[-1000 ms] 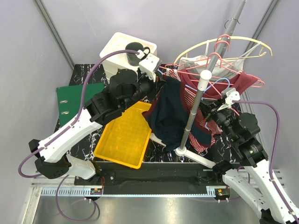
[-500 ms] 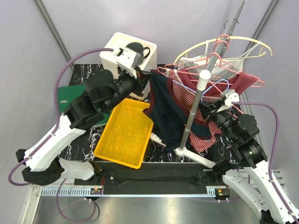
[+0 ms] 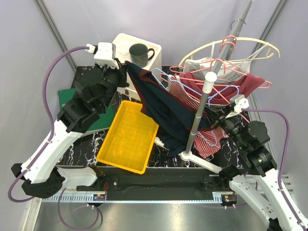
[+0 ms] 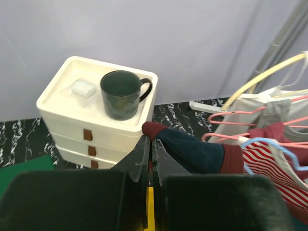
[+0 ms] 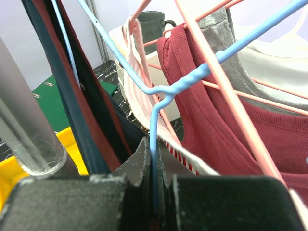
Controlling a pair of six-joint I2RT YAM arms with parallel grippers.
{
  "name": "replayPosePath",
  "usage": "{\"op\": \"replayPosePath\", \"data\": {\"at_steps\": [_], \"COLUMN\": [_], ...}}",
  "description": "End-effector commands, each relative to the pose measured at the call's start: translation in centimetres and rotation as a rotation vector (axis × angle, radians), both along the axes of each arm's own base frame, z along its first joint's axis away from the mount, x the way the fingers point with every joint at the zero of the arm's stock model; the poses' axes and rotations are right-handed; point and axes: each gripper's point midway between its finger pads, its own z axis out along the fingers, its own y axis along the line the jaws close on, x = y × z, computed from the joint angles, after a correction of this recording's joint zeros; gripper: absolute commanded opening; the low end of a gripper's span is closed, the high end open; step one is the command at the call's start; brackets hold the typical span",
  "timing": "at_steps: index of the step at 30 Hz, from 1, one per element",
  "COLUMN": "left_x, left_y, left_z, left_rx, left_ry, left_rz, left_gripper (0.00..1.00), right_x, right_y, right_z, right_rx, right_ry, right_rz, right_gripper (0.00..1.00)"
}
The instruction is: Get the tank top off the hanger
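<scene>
Nearest the arm bases, a yellow tray (image 3: pixel 127 139) lies on the marbled surface (image 3: pixel 83 73), partly under the garment's lower edge; it is probably where the garment will be dropped. Just beyond, beside the pole (image 3: pixel 197 120), the right pincer (image 5: pixel 153 147) is clenched on the blue hanger (image 5: pixel 153 125) below its twisted neck, seemingly to anchor it while the cloth is drawn off. The tank top (image 3: pixel 166 110) is navy with maroon binding. It hangs as a slack sheet stretched from the rack up and left towards the far corner. Farther on, the left pincer (image 4: pixel 149 144) is clamped on a maroon-edged strap, held away from the rack, apparently so the strap can slide off the hanger's arm. Whether the top is wholly free of the wire cannot be told. Behind stand white drawers (image 4: pixel 96 122) bearing a dark mug (image 4: pixel 120 94).
</scene>
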Motion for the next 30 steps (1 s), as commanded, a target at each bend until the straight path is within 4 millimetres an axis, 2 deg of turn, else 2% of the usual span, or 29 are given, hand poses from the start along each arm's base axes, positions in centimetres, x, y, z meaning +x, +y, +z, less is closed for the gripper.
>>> {"op": "replayPosePath", "data": {"at_steps": [1, 2, 4, 5, 7, 8, 10, 11, 12, 13, 14, 15, 16, 19, 20, 22, 25, 27, 28, 30], "left_x": [0.8, 0.6, 0.1, -0.6, -1.3, -2.3, -2.8, -3.5, -3.9, -4.5, -5.0, -5.4, -6.1, -7.5, -8.5, -9.6, -11.4, -11.6, -11.8, -10.5], "left_y": [1.7, 0.3, -1.4, -3.5, -5.6, -7.3, -8.6, -9.3, -9.5, -9.5, -9.6, -9.4, -8.7, -7.7, -6.9, -6.4, -6.3, -7.2, -7.4, -8.5], "left_z": [0.9, -0.4, -1.6, -3.0, -4.6, -5.9, -7.1, -7.7, -7.9, -7.7, -7.7, -7.4, -6.6, -5.3, -3.8, -2.9, -0.1, 0.2, 1.3, 0.7], "left_rx": [-0.078, -0.060, -0.069, -0.053, -0.054, -0.044, -0.043, -0.038, -0.021, -0.018, -0.004, 0.005, 0.006, 0.040, 0.048, 0.067, 0.080, 0.092, 0.086, 0.118], "left_ry": [-0.033, -0.010, 0.016, 0.045, 0.083, 0.115, 0.149, 0.166, 0.165, 0.156, 0.148, 0.134, 0.103, 0.035, -0.018, -0.052, -0.144, -0.145, -0.163, -0.147], "left_rz": [0.067, 0.000, -0.092, -0.209, -0.323, -0.427, -0.496, -0.550, -0.581, -0.605, -0.632, -0.644, -0.648, -0.675, -0.687, -0.711, -0.786, -0.839, -0.851, -0.852], "left_gripper": [0.00, 0.00, 0.00, 0.00, 0.00, 0.00, 0.00, 0.03, 0.11, 0.36, 0.47, 0.53, 0.63, 0.72, 0.76, 0.77, 0.80, 0.81, 0.81, 0.82], "right_x": [-0.4, -0.3, 0.0, 0.0, 0.2, 0.3, 0.5, 0.5, 0.6, 0.7, 0.7, 0.8, 0.7, 0.7, 0.7, 0.5, 0.3, 0.0, -0.1, -0.3], "right_y": [0.0, 0.1, 0.1, 0.2, 0.3, 0.3, 0.5, 0.6, 0.7, 0.7, 0.7, 0.7, 0.7, 0.9, 1.0, 1.4, 2.1, 2.6, 2.8, 3.1], "right_z": [1.6, 1.6, 1.8, 2.0, 2.0, 2.1, 2.0, 2.1, 2.0, 2.0, 2.0, 1.9, 1.9, 1.9, 1.8, 1.8, 1.6, 1.2, 1.3, 0.9], "right_rx": [0.029, 0.034, 0.041, 0.045, 0.045, 0.044, 0.038, 0.037, 0.033, 0.031, 0.029, 0.027, 0.024, 0.013, 0.006, 0.001, -0.013, -0.024, -0.024, -0.036], "right_ry": [-0.056, -0.054, -0.053, -0.056, -0.056, -0.057, -0.053, -0.056, -0.051, -0.052, -0.054, -0.050, -0.054, -0.057, -0.058, -0.058, -0.054, -0.039, -0.037, -0.020], "right_rz": [0.013, 0.010, 0.007, 0.009, 0.010, 0.010, 0.014, 0.017, 0.019, 0.021, 0.022, 0.019, 0.020, 0.030, 0.034, 0.059, 0.106, 0.140, 0.149, 0.175], "right_gripper": [0.00, 0.00, 0.00, 0.00, 0.00, 0.00, 0.00, 0.00, 0.00, 0.00, 0.00, 0.00, 0.00, 0.00, 0.00, 0.00, 0.00, 0.00, 0.00, 0.00]}}
